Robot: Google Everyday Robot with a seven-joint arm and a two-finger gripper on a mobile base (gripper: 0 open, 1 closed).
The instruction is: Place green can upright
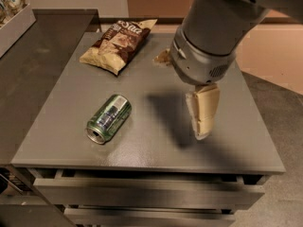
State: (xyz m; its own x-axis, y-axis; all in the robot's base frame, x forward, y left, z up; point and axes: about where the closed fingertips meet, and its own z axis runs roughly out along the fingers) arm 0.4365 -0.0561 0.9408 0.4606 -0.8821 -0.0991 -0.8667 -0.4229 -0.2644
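The green can (109,118) lies on its side on the grey table (66,98), left of centre, with one silver end facing the front-left. My gripper (201,134) hangs from the big grey arm (213,37) and points down over the table's right half. It is to the right of the can and well apart from it, and it holds nothing.
A brown chip bag (118,44) lies at the table's back left. A dark counter (28,70) adjoins the table on the left, with a pale bin (14,25) at its far end. Drawers (142,193) sit under the front edge. The arm hides the back right.
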